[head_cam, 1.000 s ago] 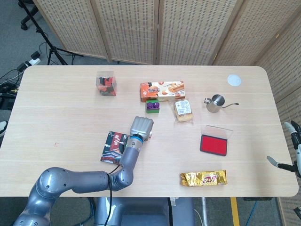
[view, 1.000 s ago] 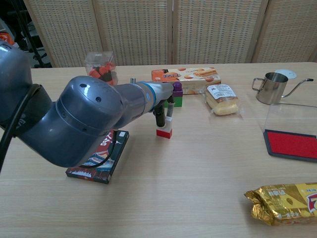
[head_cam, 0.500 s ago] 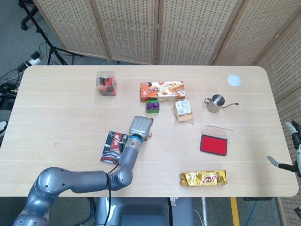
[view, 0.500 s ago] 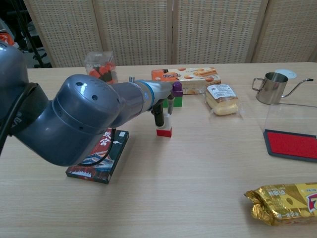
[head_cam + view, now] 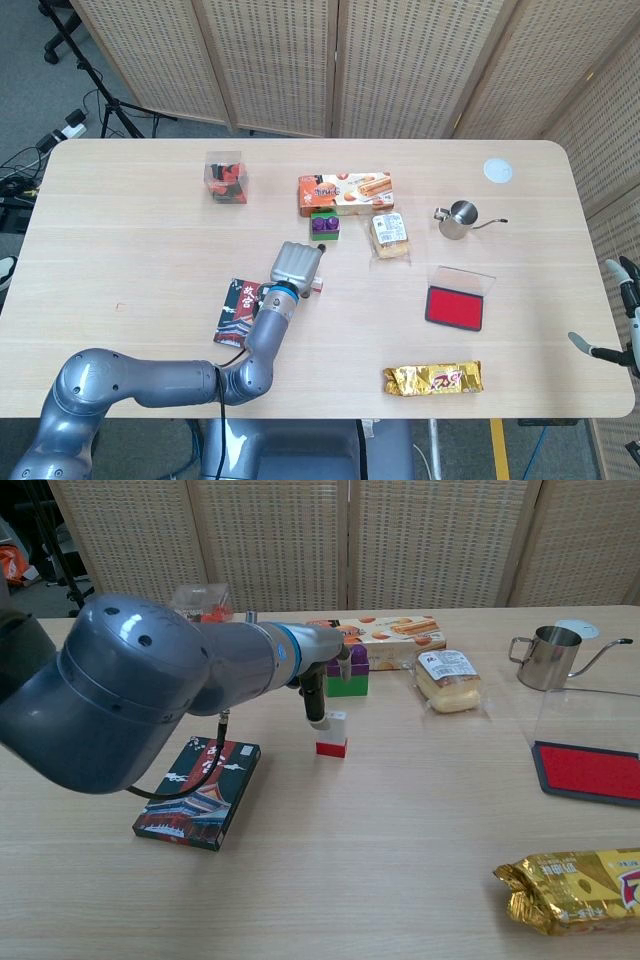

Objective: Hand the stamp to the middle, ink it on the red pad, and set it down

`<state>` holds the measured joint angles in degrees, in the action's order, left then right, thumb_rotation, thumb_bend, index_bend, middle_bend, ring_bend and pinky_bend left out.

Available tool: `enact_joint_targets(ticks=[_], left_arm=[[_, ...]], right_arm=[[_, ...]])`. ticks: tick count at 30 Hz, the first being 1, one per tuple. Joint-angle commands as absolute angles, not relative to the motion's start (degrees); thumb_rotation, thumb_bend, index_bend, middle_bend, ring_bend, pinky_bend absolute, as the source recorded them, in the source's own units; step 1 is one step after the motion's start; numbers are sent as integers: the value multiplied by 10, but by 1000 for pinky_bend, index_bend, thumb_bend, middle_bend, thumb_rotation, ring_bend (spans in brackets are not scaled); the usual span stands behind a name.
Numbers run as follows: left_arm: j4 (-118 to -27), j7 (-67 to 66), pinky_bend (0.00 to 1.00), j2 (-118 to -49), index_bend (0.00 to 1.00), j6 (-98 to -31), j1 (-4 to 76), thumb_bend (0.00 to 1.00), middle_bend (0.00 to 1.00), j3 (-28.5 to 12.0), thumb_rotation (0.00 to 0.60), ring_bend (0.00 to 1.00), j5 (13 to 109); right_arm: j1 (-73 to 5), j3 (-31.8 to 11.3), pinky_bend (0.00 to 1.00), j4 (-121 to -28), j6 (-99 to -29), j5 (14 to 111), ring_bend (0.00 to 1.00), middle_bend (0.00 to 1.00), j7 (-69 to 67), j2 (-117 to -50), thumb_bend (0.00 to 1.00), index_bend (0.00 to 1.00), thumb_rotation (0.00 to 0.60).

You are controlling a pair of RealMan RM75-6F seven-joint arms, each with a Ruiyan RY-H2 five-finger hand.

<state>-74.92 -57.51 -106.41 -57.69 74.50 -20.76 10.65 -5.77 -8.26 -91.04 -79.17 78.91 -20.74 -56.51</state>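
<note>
The stamp (image 5: 332, 733), a white handle on a red base, stands upright on the table near the middle; the head view shows only its edge (image 5: 321, 287) beside my left hand. My left hand (image 5: 318, 680) (image 5: 297, 262) hovers just above and left of the stamp, with its fingers (image 5: 315, 702) hanging down, apart from the stamp and holding nothing. The red ink pad (image 5: 455, 306) (image 5: 590, 772) lies open to the right, its clear lid raised behind it. At the far right table edge my right hand (image 5: 618, 318) has its fingers spread and empty.
A book (image 5: 198, 790) lies under my left forearm. Behind the stamp are a purple-green block (image 5: 350, 675), a biscuit box (image 5: 380, 630), wrapped bread (image 5: 447, 680) and a steel pitcher (image 5: 545, 658). A gold snack bag (image 5: 570, 885) lies front right.
My left hand has let go of the stamp and drawn up and back to the left. The stamp stays standing where it was set.
</note>
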Motion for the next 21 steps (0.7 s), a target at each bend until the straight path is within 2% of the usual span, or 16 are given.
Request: enact_joint_targets(ticks=[1,2,4,7,8,9,10,12,15,18,21], left_arm=[[-786,-571,874,-1034,221,-589,736,227,895,-213,600,891,114],[-798,-569,872,-1025,220,-593,733,215,856,-214,600,870,119],[-826,-563,841,-1002,214,-603,724,172,718,-213,600,781,137],[-885,-541,608,-953,155,-620,698,62,348,-206,600,485,178],[-913,-530,496,-929,112,-624,683,28,194,-201,600,348,196],[-932,-522,399,-912,64,-626,673,8,79,-197,600,223,207],[-963,-508,343,-882,38,-631,653,2,31,-190,600,150,224],[-1001,-487,213,-841,0,-635,626,0,0,-179,600,18,248],[-1050,-429,83,-774,0,-642,570,0,0,-156,600,0,321],[-1060,-363,4,-733,0,-660,515,0,0,-132,600,0,399],[-1052,-289,0,-700,0,-686,457,0,0,-106,600,0,474]], right_arm=[[-57,-82,0,-911,-794,791,0,0,-204,-566,0,0,600],[-57,-82,0,-912,-795,791,0,0,-203,-566,0,0,600],[-57,-81,0,-913,-796,792,0,0,-200,-566,0,0,600],[-56,-80,0,-914,-798,793,0,0,-194,-567,0,0,600],[-56,-80,0,-915,-799,794,0,0,-191,-568,0,0,600],[-55,-80,0,-916,-800,794,0,0,-188,-568,0,0,600],[-55,-79,0,-918,-802,796,0,0,-183,-569,0,0,600],[-56,-79,0,-922,-803,798,0,0,-175,-571,0,0,600],[-59,-77,0,-927,-803,799,0,0,-150,-576,0,0,600],[-64,-75,0,-930,-797,798,0,0,-122,-584,0,0,600],[-71,-76,0,-935,-788,789,0,0,-91,-593,0,0,600]])
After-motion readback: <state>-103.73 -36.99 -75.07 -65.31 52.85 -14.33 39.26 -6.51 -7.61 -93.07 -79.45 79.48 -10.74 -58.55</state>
